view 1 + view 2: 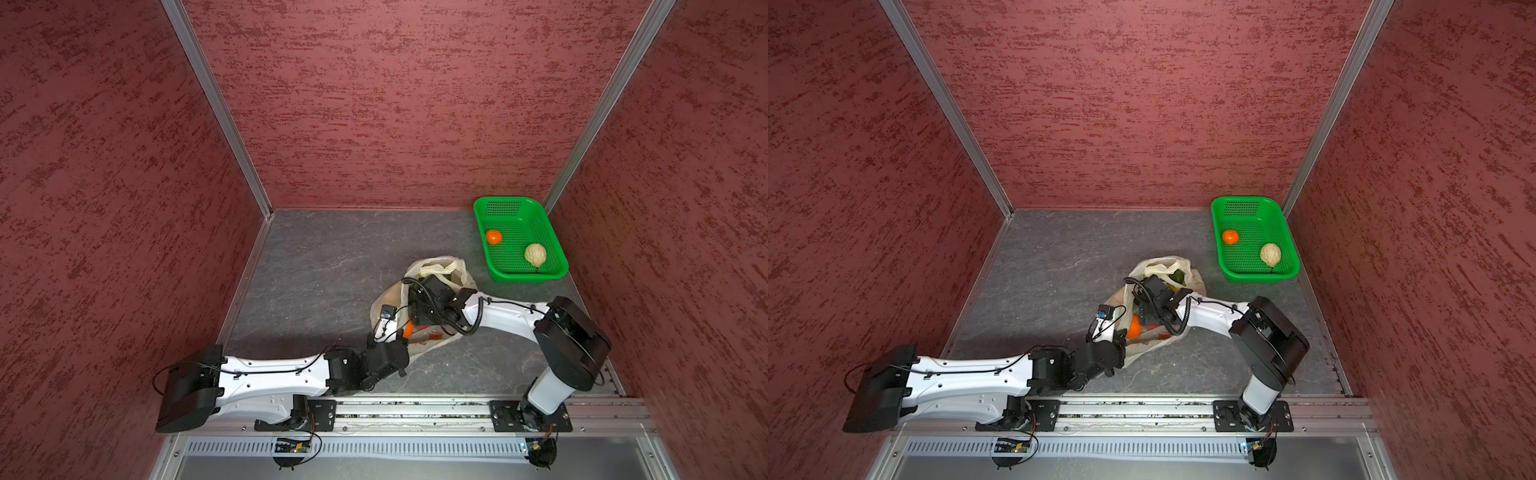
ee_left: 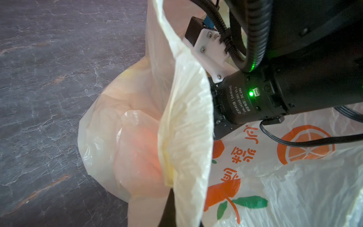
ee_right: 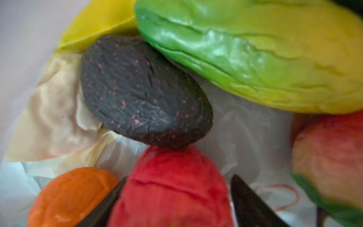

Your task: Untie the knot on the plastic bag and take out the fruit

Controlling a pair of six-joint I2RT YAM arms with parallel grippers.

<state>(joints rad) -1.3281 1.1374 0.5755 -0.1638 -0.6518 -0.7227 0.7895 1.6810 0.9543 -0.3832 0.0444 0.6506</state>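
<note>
1. Both top views. The plastic bag (image 1: 432,266) lies on the grey table (image 1: 316,270) with its mouth open. The left gripper (image 1: 388,330) sits at the bag's near rim, clenched. An orange (image 1: 409,329) inside the bag shows just beside its jaws. The right arm (image 1: 507,313) reaches across into the mouth, and its jaws are hidden under plastic and wrist here. Well beyond both pairs of jaws, a green basket (image 1: 528,276) holds a second orange (image 1: 493,237) and a cream bumpy fruit (image 1: 535,254), the two lying apart.

2. Left wrist view. The jaws show at the bottom edge, partly covered by the bag. A rim fold (image 2: 186,121) of the bag rises taut from where they lie, so they are grasping plastic. Ahead of them, the right arm's black wrist fills the bag mouth. A pinkish-orange shape glows through the bag wall beside the fold; what kind it is cannot be told.

3. Right wrist view. The right gripper (image 3: 179,182) has its jaws spread around a red apple (image 3: 172,198), one fingertip (image 3: 104,204) against it and the other just beside it. No firm grasp can be confirmed.
   - Outside that touching fingertip lies an orange.
   - Just beyond the jaws, a dark avocado (image 3: 137,92) touches the apple.
   - Past the avocado lie a green-yellow mango (image 3: 255,55) and a yellow piece (image 3: 98,21).
   - A red-yellow apple (image 3: 330,157) lies off to the other side.
</note>
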